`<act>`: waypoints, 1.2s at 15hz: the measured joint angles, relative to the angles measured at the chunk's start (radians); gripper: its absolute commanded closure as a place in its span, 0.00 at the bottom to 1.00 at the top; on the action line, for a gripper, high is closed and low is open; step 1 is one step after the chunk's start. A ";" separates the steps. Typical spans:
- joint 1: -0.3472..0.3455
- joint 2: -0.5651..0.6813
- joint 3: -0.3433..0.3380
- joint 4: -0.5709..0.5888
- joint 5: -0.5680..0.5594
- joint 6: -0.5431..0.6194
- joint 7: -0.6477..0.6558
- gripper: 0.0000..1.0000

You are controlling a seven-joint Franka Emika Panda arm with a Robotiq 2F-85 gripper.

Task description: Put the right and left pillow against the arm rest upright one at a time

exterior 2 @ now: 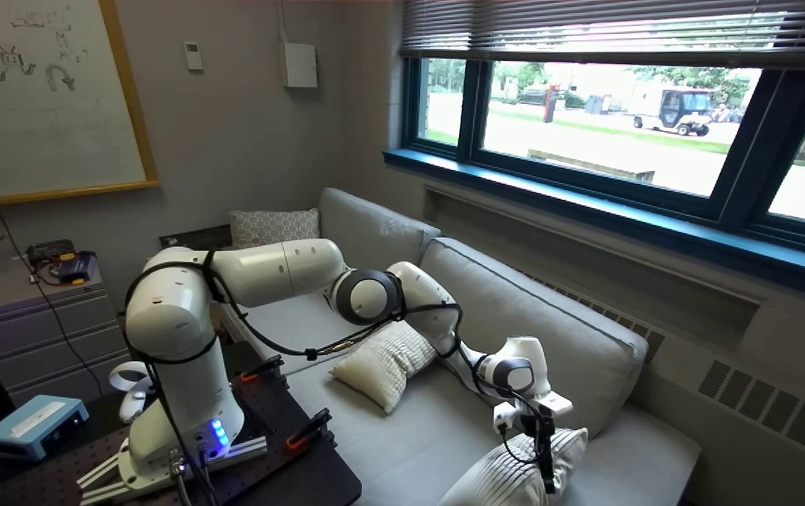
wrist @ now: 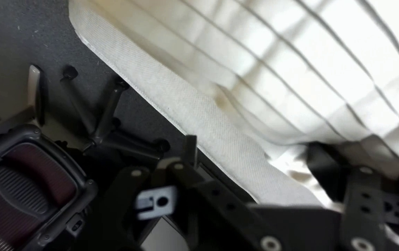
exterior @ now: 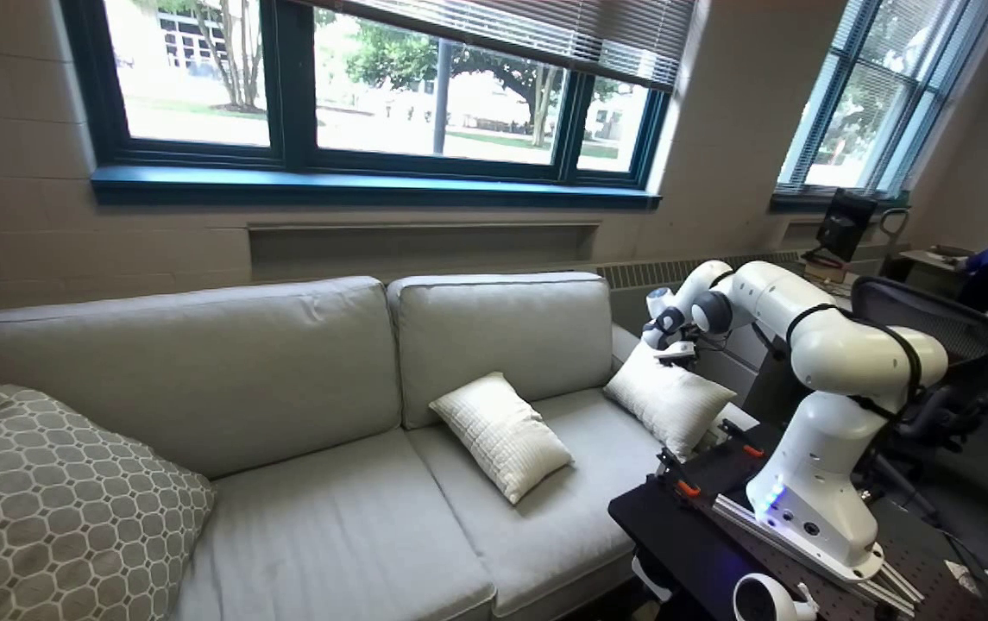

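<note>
One cream-white pillow (exterior: 670,397) sits tilted at the arm rest end of the sofa; it also shows in an exterior view (exterior 2: 504,478) and large in the wrist view (wrist: 272,69). The other cream-white pillow (exterior: 502,435) lies on the seat by the back cushion, also seen in an exterior view (exterior 2: 388,362). The arm rest (wrist: 199,104) is a pale strip beside the first pillow, mostly hidden behind it in an exterior view (exterior: 623,345). My gripper (wrist: 255,157) is open at this pillow's edge, one finger beside the pillow, the other over the arm rest's outer edge.
A grey patterned cushion (exterior: 62,509) is at the sofa's far end. The sofa's back cushions (exterior: 502,336) stand behind the seat. The black table (exterior: 675,535) with clamps carries the robot base beside the sofa. An office chair (wrist: 28,188) stands beyond the arm rest.
</note>
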 measured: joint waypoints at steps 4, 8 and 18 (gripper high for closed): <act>-0.004 -0.004 0.000 0.017 0.012 0.012 0.018 0.00; -0.011 -0.034 0.001 0.010 0.048 0.088 0.024 0.00; -0.042 -0.238 0.266 -0.200 0.150 0.297 -0.195 0.00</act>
